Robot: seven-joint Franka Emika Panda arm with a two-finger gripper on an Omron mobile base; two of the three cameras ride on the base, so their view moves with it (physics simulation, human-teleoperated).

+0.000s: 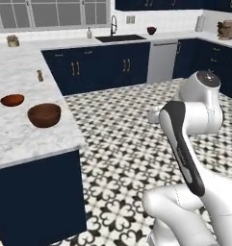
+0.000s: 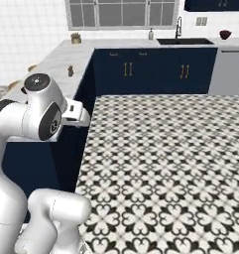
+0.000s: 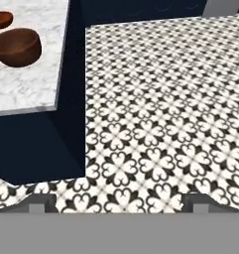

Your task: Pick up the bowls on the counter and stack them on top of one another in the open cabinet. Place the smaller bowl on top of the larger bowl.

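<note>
While both bowls (image 1: 44, 115) sit on counter (image 1: 26, 139), claw (image 3: 113, 206) gapes.

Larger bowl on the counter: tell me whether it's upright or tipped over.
Upright. The larger bowl sits on its base on the marbled counter with its rim level and its dark inside facing up, apart from the smaller bowl.

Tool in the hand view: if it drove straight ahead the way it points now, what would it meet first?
Most likely the patterned floor. The open tool looks down at the tiles, with the counter and both bowls off to its side. Depth is hard to judge.
</note>
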